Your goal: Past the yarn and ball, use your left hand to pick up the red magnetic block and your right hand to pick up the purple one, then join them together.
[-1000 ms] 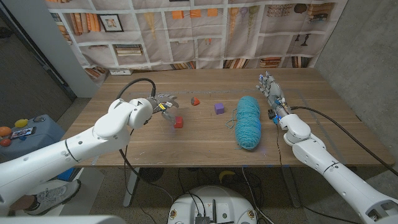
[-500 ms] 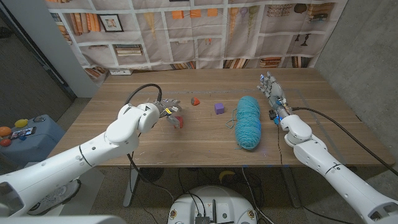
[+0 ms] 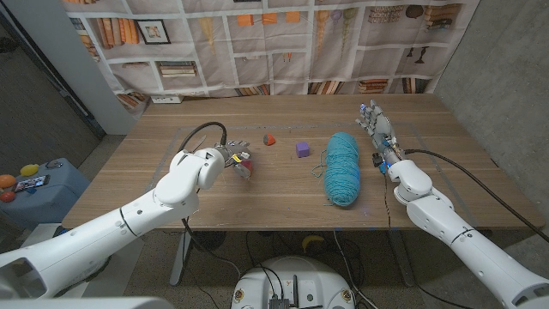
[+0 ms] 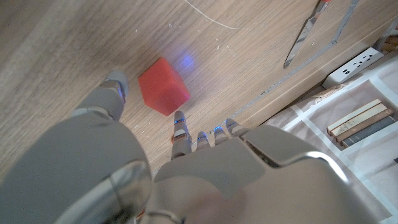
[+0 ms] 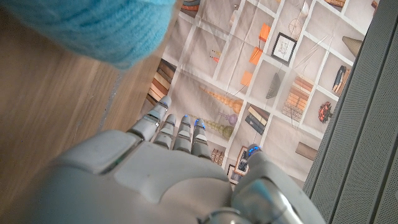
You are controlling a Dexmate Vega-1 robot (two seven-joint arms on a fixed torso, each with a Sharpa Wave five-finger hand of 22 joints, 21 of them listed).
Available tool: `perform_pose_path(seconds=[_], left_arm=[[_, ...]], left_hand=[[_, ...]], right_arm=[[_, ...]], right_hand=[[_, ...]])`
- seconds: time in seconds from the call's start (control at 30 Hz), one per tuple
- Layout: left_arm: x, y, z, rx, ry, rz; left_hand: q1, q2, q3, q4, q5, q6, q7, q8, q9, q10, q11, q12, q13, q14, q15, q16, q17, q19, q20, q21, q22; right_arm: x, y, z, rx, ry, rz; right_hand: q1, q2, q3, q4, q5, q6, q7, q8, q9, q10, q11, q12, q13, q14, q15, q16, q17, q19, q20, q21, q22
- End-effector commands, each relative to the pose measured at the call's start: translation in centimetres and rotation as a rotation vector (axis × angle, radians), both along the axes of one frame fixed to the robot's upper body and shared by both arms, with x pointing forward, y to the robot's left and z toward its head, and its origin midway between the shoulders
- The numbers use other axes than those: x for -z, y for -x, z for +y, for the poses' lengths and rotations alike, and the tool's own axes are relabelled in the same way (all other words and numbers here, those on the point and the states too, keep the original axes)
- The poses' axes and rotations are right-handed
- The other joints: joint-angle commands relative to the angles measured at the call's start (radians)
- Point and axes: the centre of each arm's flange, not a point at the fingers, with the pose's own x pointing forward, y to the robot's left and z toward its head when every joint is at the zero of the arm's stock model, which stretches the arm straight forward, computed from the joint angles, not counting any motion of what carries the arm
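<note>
Beside the teal yarn, on its far-from-you... rather, on its left-arm side, the purple block is sitting untouched on the wooden table; further that way from the yarn, you are bringing your left hand over the red block; in the left wrist view its fingers are spreading around the block, a thumb tip on one side and the others on the opposite side, and the block is lying on the wood between them; I judge the hand to be holding nothing yet, with its fingers apart, though the head view is too small to confirm contact. On the other side of the yarn, your right hand is standing with fingers straight and apart, gripping nothing. Past the purple block from the yarn, a small red ball is sitting apart from both blocks.

By my reading, nothing of the task is finished; you are partway into the first grasp; closing on the red block, lifting it, reaching round the yarn for the purple one and joining the two are all left to do.
</note>
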Motion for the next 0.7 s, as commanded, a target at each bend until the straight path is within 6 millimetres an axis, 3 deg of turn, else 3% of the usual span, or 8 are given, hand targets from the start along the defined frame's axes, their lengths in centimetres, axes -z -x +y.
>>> perform_pose_path(seconds=[0.03, 0.3, 0.7], left_arm=[[0.75, -0.34, -0.09, -0.022, -0.008, -0.010], [0.83, -0.71, 0.22, -0.024, -0.014, -0.022], [1.45, -0.84, 0.02, -0.012, -0.007, -0.070]], left_hand=[[0.018, 0.009, 0.004, -0.001, 0.009, 0.022, -0.003, 0.010, 0.003, -0.053, -0.010, 0.014, 0.001, -0.127, 0.003, 0.009, 0.001, -0.104, 0.005, 0.009, 0.002], [0.034, 0.021, 0.008, -0.002, 0.013, 0.069, -0.010, 0.023, 0.004, -0.029, -0.022, 0.018, 0.001, -0.105, -0.005, 0.012, 0.001, -0.079, 0.006, 0.013, 0.002], [0.072, 0.023, 0.003, -0.005, 0.012, 0.182, -0.036, 0.046, 0.004, 0.062, -0.068, 0.029, -0.001, -0.030, -0.029, 0.017, 0.000, -0.004, 0.003, 0.018, 0.002]], right_arm=[[0.28, 0.37, -0.08, 0.000, -0.007, -0.004], [0.44, 0.30, 0.03, -0.001, -0.015, -0.007], [0.50, 0.41, -0.04, 0.000, -0.020, -0.010]], right_hand=[[0.001, 0.003, 0.007, -0.002, 0.003, 0.011, -0.002, 0.007, 0.004, 0.008, 0.003, 0.006, 0.001, 0.009, -0.004, 0.006, 0.001, 0.006, 0.004, 0.007, 0.003], [-0.001, 0.005, 0.008, -0.002, 0.003, 0.014, 0.000, 0.007, 0.004, 0.010, 0.003, 0.006, 0.001, 0.011, -0.005, 0.007, -0.002, 0.006, 0.004, 0.007, 0.003], [-0.004, 0.005, 0.009, -0.003, 0.003, 0.019, 0.002, 0.008, 0.005, 0.013, 0.003, 0.007, 0.001, 0.012, -0.005, 0.007, -0.005, 0.008, 0.004, 0.007, 0.003]])
